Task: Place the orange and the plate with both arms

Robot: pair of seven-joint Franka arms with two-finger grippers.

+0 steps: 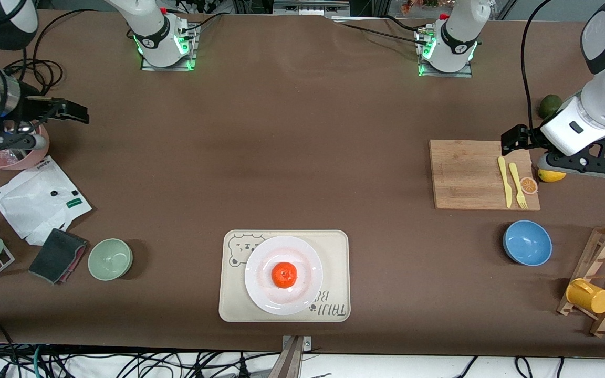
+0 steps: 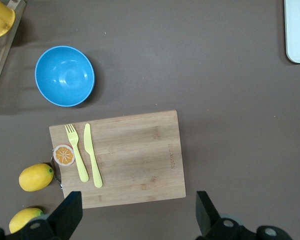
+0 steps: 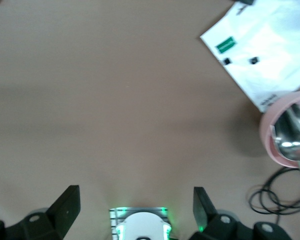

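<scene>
Orange [image 1: 284, 275]: on the plate [image 1: 260, 294]; plate on the tray [image 1: 334, 247]
Left gripper [image 2: 135, 212]: released, over the cutting board [image 2: 135, 155]
Right gripper [image 3: 135, 207]: released, over bare table

Bare table [image 1: 292, 157] lies open between the bases and the tray [image 1: 334, 247]. The green bowl [image 1: 110, 259] and blue bowl [image 1: 527, 242] flank the tray, well apart from it.

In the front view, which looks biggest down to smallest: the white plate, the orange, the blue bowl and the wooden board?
1. Board
2. Plate
3. Blue bowl
4. Orange, on the plate
</scene>
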